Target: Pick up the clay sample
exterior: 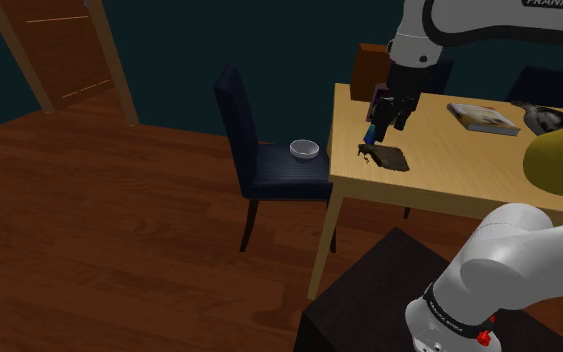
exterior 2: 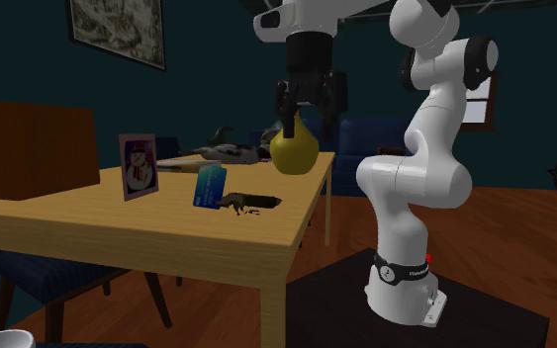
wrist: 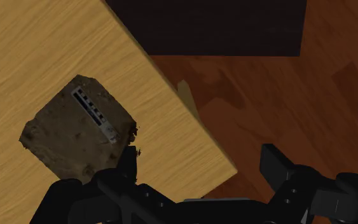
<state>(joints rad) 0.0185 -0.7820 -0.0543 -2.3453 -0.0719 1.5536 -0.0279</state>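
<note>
- Shoulder view: the gripper [exterior: 385, 124] hangs over the dark brown clay sample [exterior: 387, 156], which lies flat by the wooden table's [exterior: 459, 175] edge on this view's left.
- Second exterior view: the gripper [exterior 2: 309, 115] is well above the sample [exterior 2: 251, 202].
- Wrist view: the fingers [wrist: 278, 167] are wide apart and empty; the sample [wrist: 75, 130] is beside one finger.

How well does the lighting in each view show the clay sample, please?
Shoulder view: dim overall; the clay sample reads as a dark patch on the paler table. Second exterior view: equally dim; it is a low dark shape with little detail. Wrist view: evenly lit; its mottled brown surface and a pale strip show clearly near the open pincer.
</note>
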